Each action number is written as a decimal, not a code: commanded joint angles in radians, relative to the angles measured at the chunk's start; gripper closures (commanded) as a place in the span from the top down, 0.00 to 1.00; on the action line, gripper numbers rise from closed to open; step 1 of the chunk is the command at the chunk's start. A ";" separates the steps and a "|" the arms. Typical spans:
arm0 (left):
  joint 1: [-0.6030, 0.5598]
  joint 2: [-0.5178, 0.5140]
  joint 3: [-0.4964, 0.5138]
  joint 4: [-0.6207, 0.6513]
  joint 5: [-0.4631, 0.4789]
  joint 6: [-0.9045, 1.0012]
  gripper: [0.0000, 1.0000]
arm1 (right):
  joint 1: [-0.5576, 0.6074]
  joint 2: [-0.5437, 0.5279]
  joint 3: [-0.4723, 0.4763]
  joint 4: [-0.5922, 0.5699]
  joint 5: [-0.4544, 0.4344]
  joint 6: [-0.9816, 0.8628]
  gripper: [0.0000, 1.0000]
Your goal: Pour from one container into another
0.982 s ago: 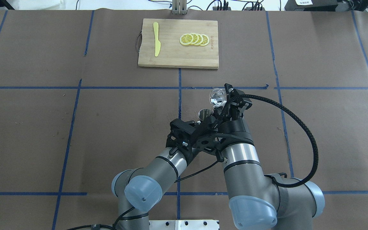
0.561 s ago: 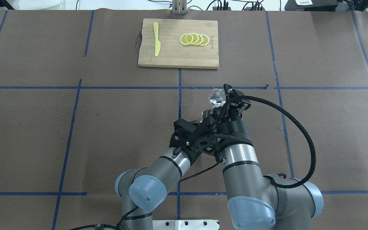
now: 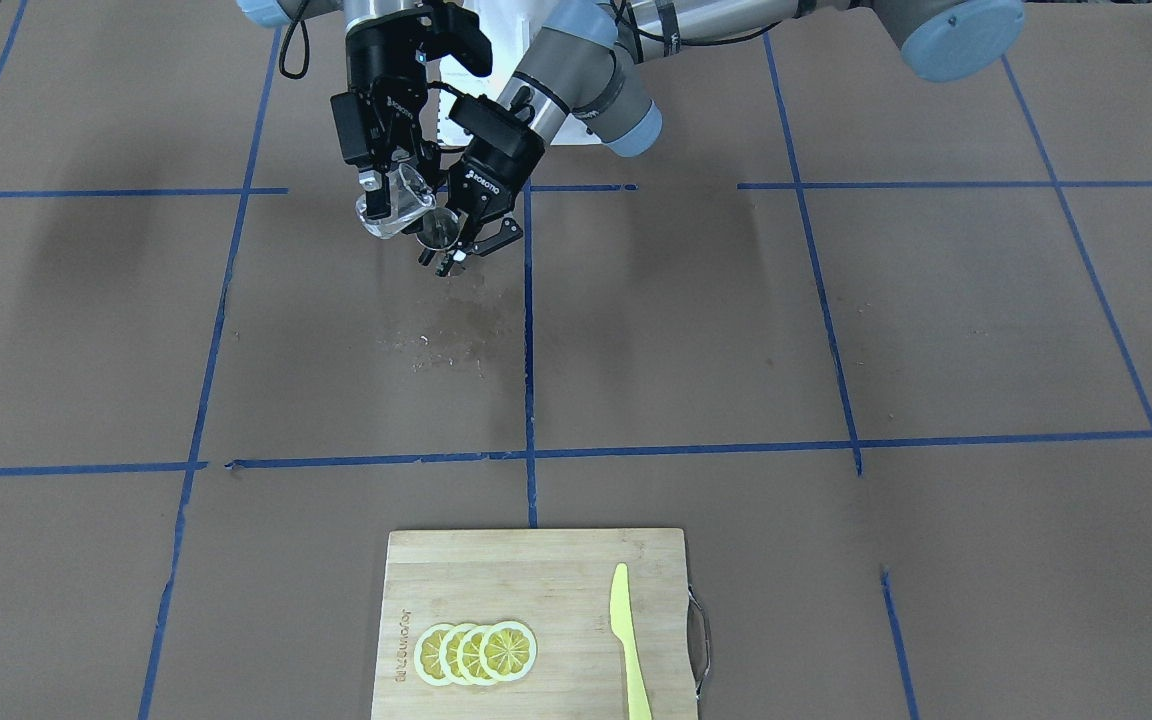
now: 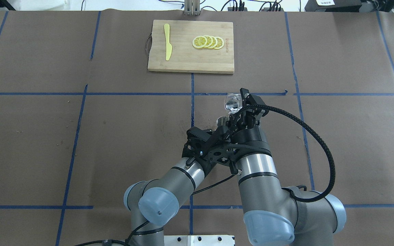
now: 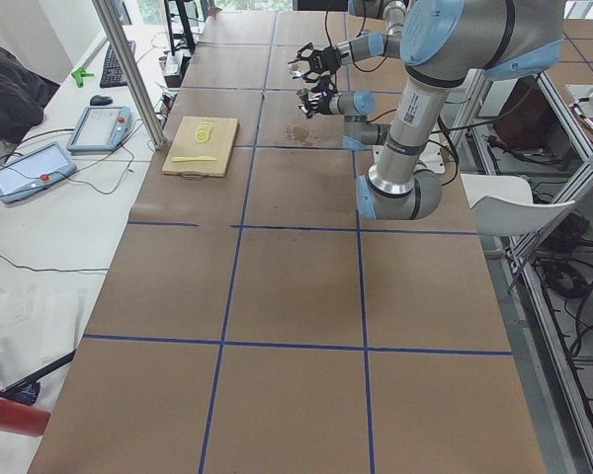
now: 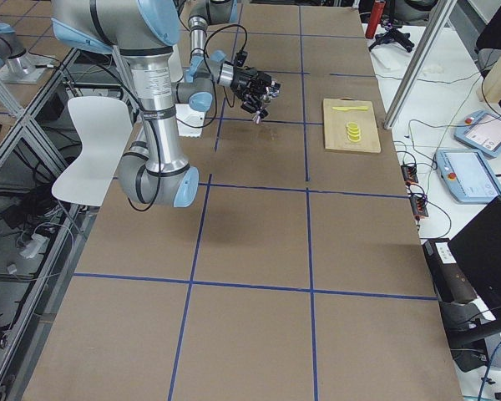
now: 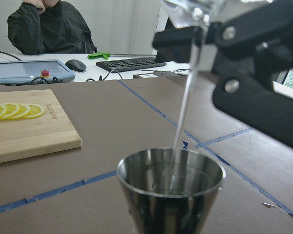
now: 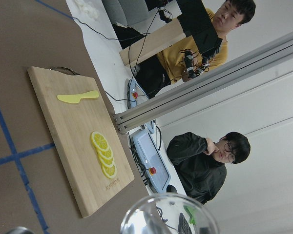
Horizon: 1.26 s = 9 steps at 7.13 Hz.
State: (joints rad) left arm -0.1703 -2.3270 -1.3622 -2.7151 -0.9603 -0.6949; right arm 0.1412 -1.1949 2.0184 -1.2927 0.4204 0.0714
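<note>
The right gripper (image 3: pixel 383 192) clamps the tilted glass tumbler (image 3: pixel 398 212) with its lip just above the mouth of the upright steel jigger (image 7: pixel 171 190), which the left gripper (image 3: pixel 454 242) grips, and 1 thin stream (image 7: pixel 185 97) lands inside.

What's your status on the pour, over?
Right gripper shut on glass, tilted. Left gripper shut on steel cup beneath. Stream falling into cup. Path clear; cutting board far off.

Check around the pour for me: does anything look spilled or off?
Yes. A dark, speckled patch marks the table near the jigger and looks like splashed liquid. The stream from the tilted glass itself lands inside the jigger.
</note>
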 commanded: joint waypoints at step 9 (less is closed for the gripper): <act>0.002 0.000 0.005 0.000 0.000 0.000 0.00 | -0.005 0.000 -0.003 0.000 -0.054 -0.122 0.00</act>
State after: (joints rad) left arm -0.1693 -2.3271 -1.3598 -2.7151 -0.9603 -0.6949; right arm 0.1365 -1.1961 2.0167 -1.2932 0.3719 -0.0357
